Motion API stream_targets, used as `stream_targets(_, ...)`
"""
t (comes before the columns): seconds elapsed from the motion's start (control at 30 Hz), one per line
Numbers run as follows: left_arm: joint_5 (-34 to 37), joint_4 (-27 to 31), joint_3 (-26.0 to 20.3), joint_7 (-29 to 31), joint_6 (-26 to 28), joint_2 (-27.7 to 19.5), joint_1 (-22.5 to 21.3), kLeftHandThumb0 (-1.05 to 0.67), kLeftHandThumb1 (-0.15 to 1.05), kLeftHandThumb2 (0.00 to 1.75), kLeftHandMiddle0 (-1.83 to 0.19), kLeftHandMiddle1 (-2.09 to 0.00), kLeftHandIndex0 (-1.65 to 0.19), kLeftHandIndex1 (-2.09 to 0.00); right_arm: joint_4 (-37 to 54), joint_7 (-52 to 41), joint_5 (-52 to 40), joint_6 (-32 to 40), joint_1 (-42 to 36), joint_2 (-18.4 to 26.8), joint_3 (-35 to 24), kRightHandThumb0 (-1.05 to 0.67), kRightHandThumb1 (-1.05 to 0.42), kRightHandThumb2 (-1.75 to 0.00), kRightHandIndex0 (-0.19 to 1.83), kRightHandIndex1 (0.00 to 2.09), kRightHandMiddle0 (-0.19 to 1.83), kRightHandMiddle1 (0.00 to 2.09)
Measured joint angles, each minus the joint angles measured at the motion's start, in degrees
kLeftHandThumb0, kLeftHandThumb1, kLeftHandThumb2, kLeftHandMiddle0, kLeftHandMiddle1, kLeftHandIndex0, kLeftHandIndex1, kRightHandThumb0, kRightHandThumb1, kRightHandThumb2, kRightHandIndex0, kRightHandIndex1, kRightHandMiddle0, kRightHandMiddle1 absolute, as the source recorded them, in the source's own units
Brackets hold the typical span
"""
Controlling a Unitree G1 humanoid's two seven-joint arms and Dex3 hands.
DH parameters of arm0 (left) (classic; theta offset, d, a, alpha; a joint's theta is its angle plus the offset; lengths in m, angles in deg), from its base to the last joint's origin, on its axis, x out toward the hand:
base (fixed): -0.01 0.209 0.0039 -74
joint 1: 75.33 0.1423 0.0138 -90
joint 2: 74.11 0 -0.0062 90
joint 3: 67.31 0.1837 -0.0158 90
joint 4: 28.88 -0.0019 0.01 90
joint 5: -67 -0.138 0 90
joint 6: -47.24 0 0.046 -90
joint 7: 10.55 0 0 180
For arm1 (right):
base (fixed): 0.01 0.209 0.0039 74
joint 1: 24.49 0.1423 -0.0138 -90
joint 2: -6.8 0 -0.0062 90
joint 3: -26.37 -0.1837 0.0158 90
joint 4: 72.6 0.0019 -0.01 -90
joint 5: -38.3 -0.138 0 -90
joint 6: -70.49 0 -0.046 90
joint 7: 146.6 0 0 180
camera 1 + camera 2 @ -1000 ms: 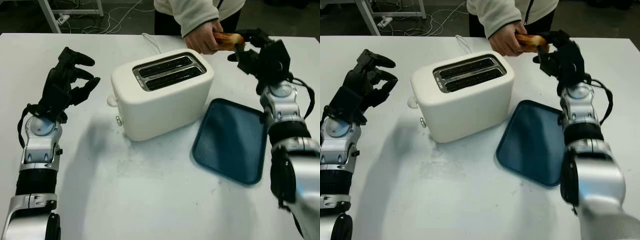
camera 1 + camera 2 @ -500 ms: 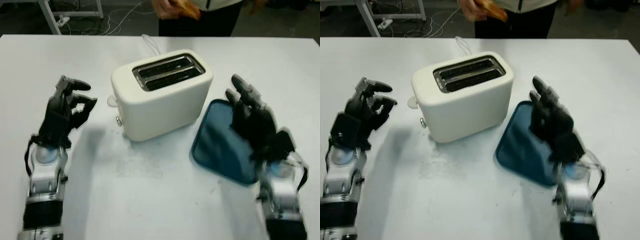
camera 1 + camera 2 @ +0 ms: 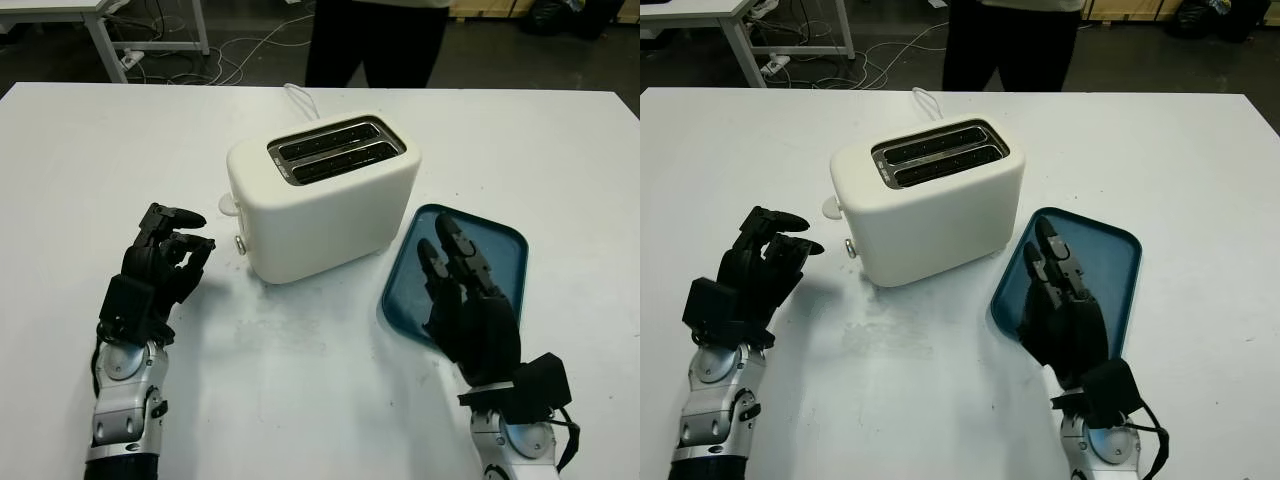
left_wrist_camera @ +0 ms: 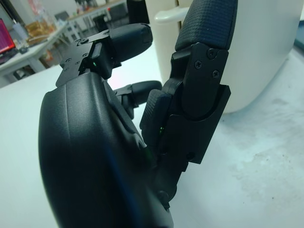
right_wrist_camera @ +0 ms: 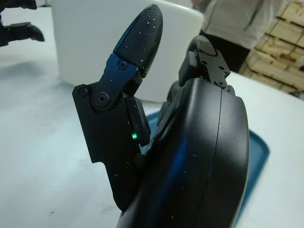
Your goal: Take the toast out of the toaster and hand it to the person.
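Toward the tabletop's far edge the toaster point(image 3: 322, 197) shows two empty slots running left-right, no toast visible, while the right hand point(image 3: 468, 310) hovers open over the blue tray point(image 3: 500, 245), left hand point(image 3: 155, 270) curled, empty.

Your two head cams look down over the same counter point(image 3: 300, 400) and toaster point(image 3: 320, 200); wrist cams sit right up against each robot hand.

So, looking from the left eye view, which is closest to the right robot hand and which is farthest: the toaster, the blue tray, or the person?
From the right robot hand:
1. Blue tray, directly beneath it.
2. Toaster, mid-table, toward the other arm's side.
3. Person, standing beyond the table's far edge.
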Motion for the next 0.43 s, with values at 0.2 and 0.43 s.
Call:
stream_targets(0.2, 0.46, -2.78, 0.87, 1.97, -2.67, 0.69, -0.05, -1.05, 0.91, 0.04, -0.02, -1.74, -0.14, -1.58, -2.18, 0.1, -1.11, -0.06, 0.95, -1.36, -0.23, -0.78, -0.92, -0.91, 0.0, 0.0, 0.0, 0.0)
stream_targets(0.43, 0.58, -1.54, 1.41, 2.51, -2.66, 0.71, 0.06, -1.05, 0.92, 0.06, 0.0, -1.75, -0.01, -1.7, -2.27, 1.06, -0.95, -0.06, 1.6, -1.23, -0.88, -0.75, -0.92, -0.94, 0.0, 0.0, 0.0, 0.0)
